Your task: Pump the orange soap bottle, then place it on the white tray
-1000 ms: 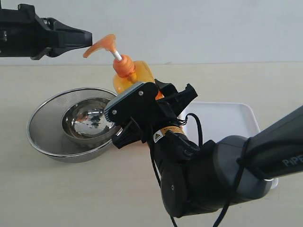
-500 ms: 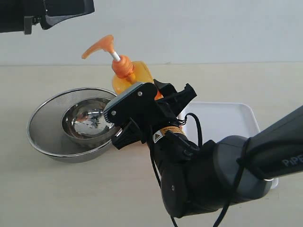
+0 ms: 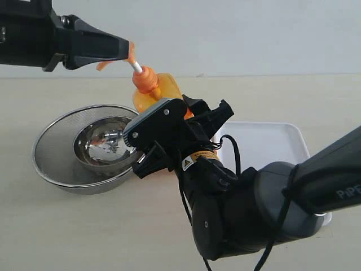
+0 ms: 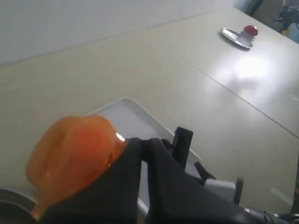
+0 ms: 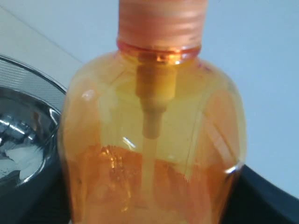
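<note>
Your orange soap bottle [image 3: 153,93] leans over between the steel bowl [image 3: 53,147] and the white tray [image 3: 282,135], and it is not on the tray. Its base is hidden behind the right gripper [image 3: 192,110], which has its jaws clamped on the bottle body. The left gripper [image 3: 118,49] has its jaws together, with the tips against the pump head [image 4: 74,156]. Bowl and tray sit on the counter [image 3: 67,226].

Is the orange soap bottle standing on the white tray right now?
No, the orange soap bottle leans next to the steel bowl, left of the white tray in the exterior view.
</note>
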You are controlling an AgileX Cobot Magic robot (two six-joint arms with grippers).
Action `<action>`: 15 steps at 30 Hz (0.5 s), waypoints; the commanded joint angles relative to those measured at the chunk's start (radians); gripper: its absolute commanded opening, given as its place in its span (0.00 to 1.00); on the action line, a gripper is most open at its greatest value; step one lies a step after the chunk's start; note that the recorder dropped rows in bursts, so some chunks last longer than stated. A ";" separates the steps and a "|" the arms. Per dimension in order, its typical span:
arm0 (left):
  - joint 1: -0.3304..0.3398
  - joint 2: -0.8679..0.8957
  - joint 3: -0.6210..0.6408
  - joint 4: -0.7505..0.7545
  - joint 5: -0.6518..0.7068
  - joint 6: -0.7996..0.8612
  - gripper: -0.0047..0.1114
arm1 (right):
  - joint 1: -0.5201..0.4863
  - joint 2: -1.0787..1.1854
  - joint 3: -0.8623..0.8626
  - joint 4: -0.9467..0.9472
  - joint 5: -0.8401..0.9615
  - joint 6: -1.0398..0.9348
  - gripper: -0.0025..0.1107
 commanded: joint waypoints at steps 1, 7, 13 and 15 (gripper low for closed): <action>-0.005 -0.028 -0.006 0.181 -0.008 -0.174 0.08 | 0.000 -0.002 -0.002 0.007 0.019 0.010 0.12; -0.005 -0.030 -0.006 0.241 -0.059 -0.234 0.08 | 0.000 -0.002 -0.002 0.007 0.019 0.010 0.12; -0.005 -0.030 -0.006 0.293 -0.158 -0.263 0.08 | 0.000 -0.002 -0.002 0.007 0.019 0.010 0.12; -0.005 -0.030 -0.006 0.293 -0.165 -0.263 0.08 | 0.000 -0.002 -0.002 0.007 0.019 0.010 0.12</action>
